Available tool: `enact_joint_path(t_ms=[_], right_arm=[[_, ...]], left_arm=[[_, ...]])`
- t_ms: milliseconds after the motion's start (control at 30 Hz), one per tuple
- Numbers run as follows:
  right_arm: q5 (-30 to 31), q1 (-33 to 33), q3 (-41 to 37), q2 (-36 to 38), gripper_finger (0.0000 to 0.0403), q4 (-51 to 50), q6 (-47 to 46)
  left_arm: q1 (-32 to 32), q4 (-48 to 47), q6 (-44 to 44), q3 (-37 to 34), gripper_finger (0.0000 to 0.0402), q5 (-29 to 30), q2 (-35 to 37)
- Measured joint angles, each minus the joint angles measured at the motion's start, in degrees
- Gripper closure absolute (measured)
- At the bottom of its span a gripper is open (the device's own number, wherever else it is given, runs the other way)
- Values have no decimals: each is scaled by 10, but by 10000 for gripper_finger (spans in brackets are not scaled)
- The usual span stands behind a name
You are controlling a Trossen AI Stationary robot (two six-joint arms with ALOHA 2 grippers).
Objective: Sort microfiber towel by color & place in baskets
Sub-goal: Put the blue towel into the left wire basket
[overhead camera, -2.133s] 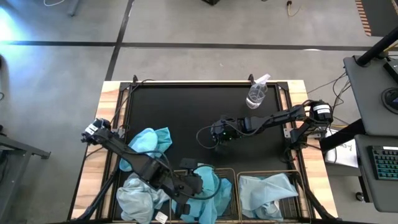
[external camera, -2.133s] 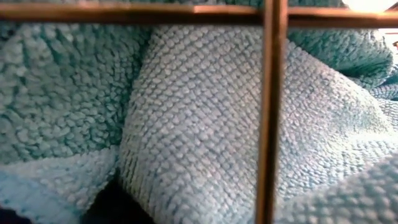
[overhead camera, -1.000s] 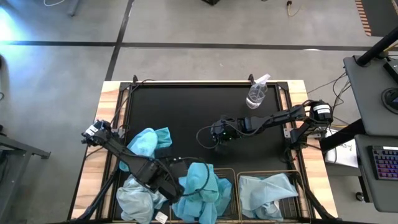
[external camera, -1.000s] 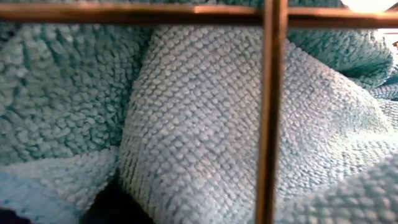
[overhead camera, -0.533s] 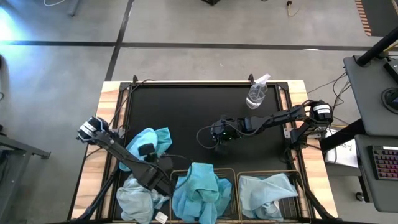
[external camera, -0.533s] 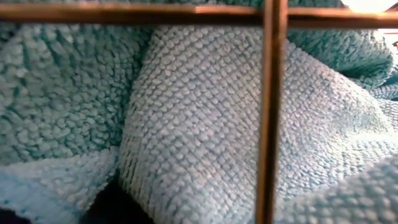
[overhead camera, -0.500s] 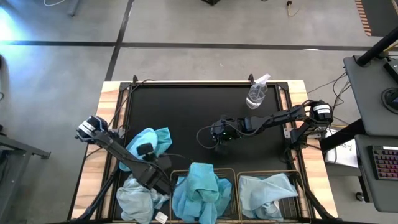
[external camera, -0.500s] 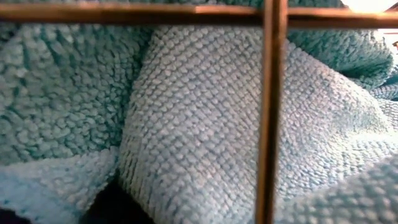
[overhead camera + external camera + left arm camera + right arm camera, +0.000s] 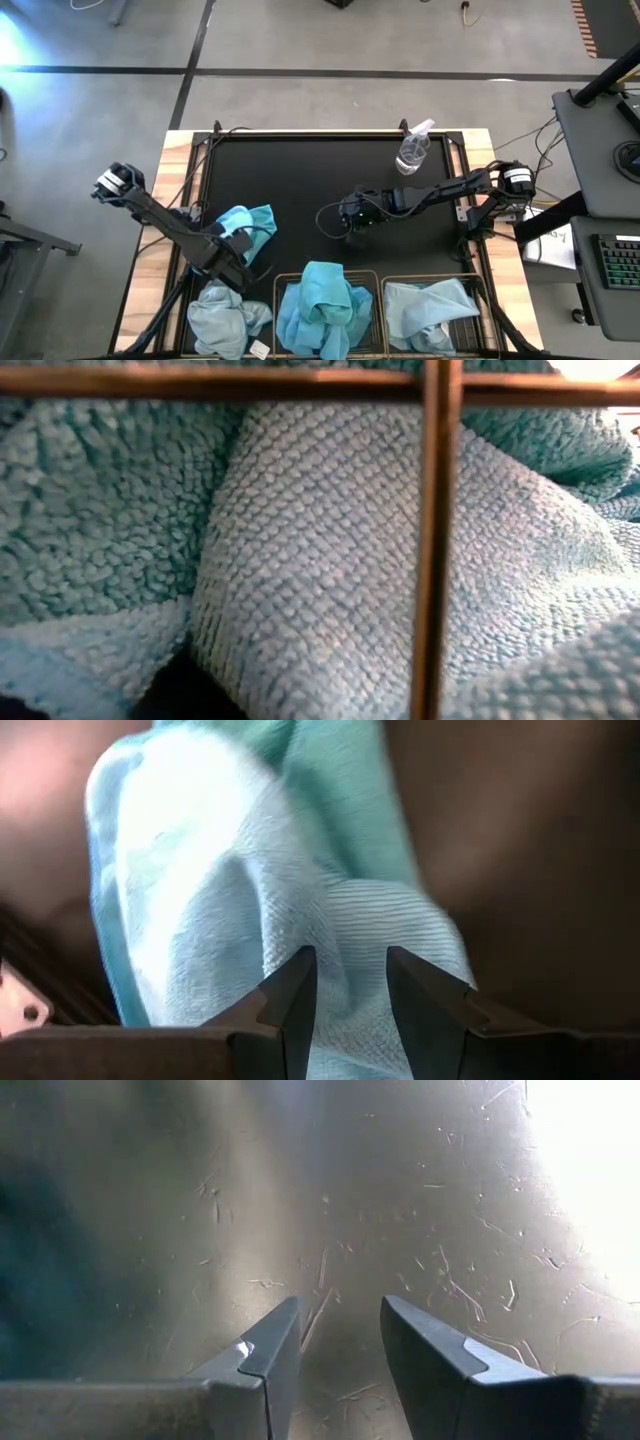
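Observation:
A turquoise microfiber towel (image 9: 243, 224) lies crumpled on the black mat at the left. My left gripper (image 9: 237, 262) hangs open over its near edge; in the left wrist view the towel (image 9: 250, 890) fills the space beyond the open fingers (image 9: 345, 1010). A pale grey-blue towel (image 9: 224, 318) lies at the near left corner. The left basket (image 9: 372, 300) holds a heap of turquoise towel (image 9: 322, 305), and the right basket (image 9: 480, 322) holds pale towel (image 9: 428, 305). My right gripper (image 9: 345, 216) rests open at mid-table, over bare mat (image 9: 340, 1230).
A clear spray bottle (image 9: 412, 150) stands at the far right of the mat. In the low view, basket wire (image 9: 432, 540) and towel (image 9: 310, 560) fill the picture. Bare mat lies between the two arms and toward the far edge.
My left gripper has drawn back from the left basket, toward the table's left and far side, and now stands over the turquoise towel on the mat. The turquoise towel stays heaped in the left basket. My right arm has kept still.

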State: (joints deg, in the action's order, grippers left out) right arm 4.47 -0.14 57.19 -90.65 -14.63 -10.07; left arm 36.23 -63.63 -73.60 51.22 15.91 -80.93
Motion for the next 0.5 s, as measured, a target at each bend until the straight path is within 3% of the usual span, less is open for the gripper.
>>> enact_joint_path(t_ms=[267, 500], right_arm=[[0, 0, 0, 0, 268, 0, 1], [0, 0, 0, 0, 268, 0, 2]], left_arm=[[0, 45, -40, -57, 304, 2, 31], [0, 74, -42, -59, 392, 1, 32]])
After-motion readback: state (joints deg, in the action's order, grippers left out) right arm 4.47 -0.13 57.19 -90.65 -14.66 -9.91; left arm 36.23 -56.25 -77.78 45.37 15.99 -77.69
